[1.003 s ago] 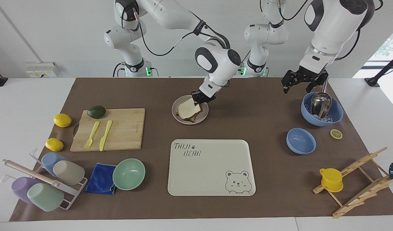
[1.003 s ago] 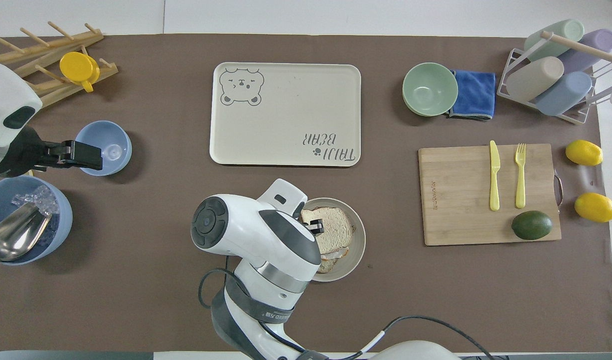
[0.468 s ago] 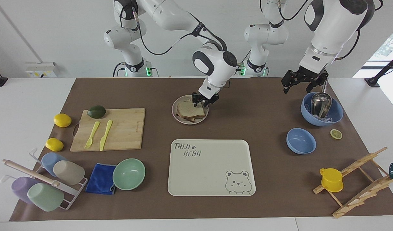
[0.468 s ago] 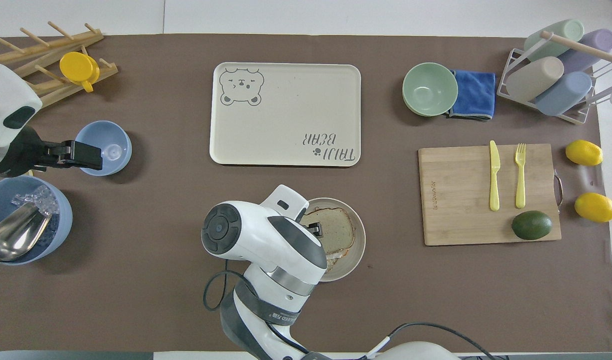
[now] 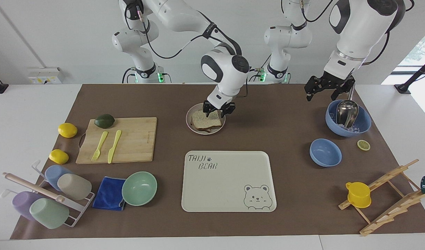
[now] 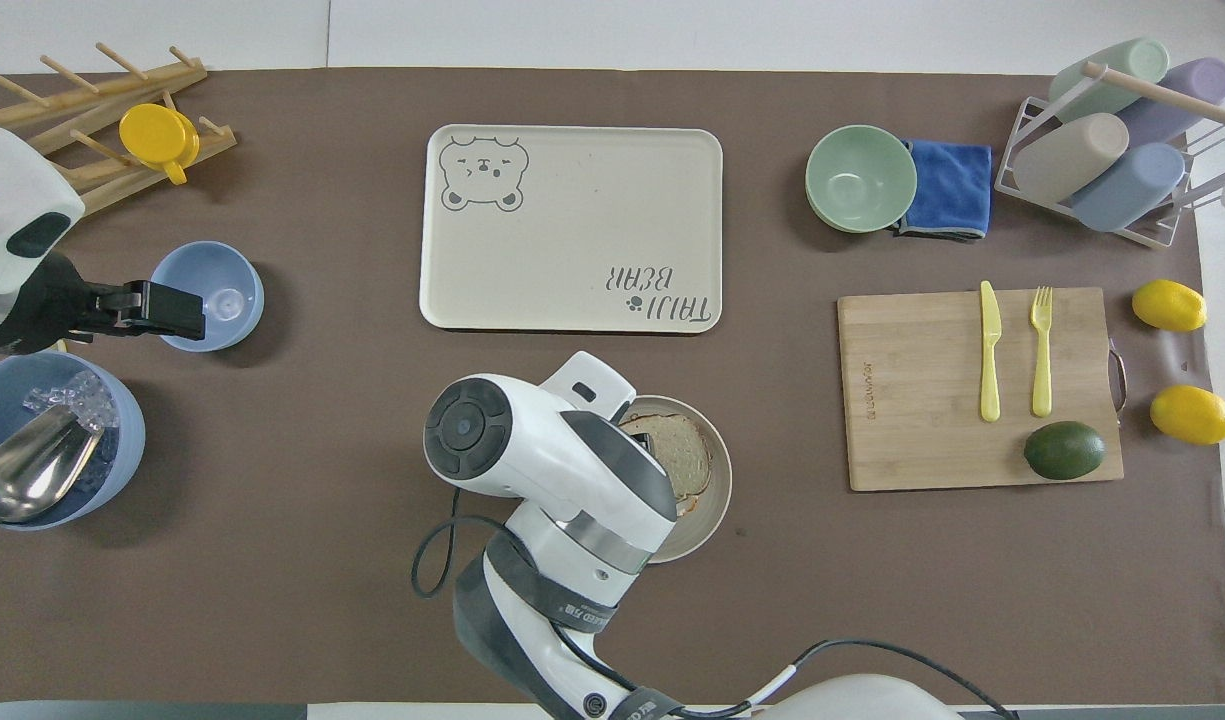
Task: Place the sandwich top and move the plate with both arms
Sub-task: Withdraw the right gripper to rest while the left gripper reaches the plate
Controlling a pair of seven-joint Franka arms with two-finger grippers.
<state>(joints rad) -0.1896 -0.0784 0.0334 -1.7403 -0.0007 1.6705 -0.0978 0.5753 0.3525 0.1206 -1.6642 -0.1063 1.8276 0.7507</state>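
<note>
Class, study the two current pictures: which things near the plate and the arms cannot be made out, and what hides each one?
- Overhead view: the right claw is hidden under its own arm.
- Overhead view: part of the sandwich top and plate is covered by that arm.
- Both views: what lies beneath the sandwich top is hidden by it.
- Overhead view: the large blue bowl is cut off by the picture's edge.

I see a white table (image 5: pixel 32 114) covered across most of its top by a brown mat (image 5: pixel 285 180). A plain white wall (image 5: pixel 59 34) rises at the robots' end of the table. A white socket strip (image 5: pixel 44 75) is mounted low on that wall, toward the right arm's end. At the left arm's end, a window (image 5: pixel 418 48) shows daylight and green foliage. Lighting is even, with soft shadows on the mat.
</note>
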